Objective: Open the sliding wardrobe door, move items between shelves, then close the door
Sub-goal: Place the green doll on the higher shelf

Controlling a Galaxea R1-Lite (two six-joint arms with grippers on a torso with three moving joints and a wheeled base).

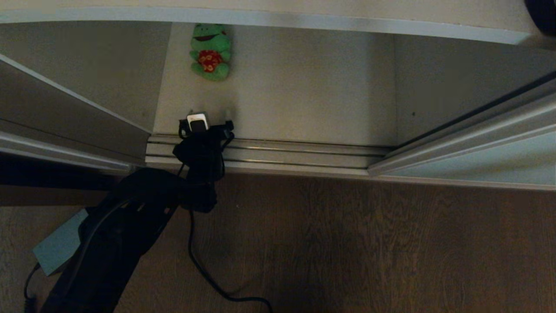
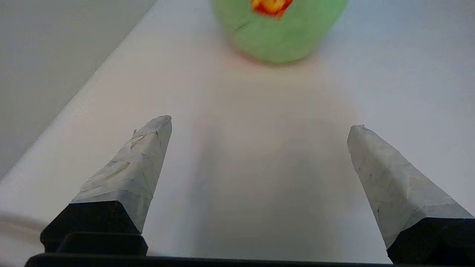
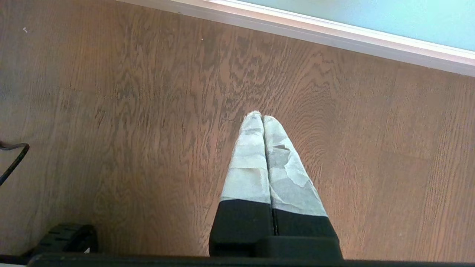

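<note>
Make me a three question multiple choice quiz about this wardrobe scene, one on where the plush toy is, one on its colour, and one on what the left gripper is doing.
1. Where does the plush toy lie?
A. On the wooden floor
B. On the bottom shelf inside the wardrobe
C. In the door track

2. What colour is most of the toy?
A. Green
B. Blue
C. Yellow

3. How does the left gripper stand?
A. Shut on the toy
B. Shut and empty
C. Open and empty, short of the toy

Answers:
1 B: the head view shows it on the pale board behind the door track.
2 A: its body is green with a red and yellow patch on the front.
3 C: the left wrist view shows both fingers spread wide with bare shelf between them and the toy ahead.
</note>
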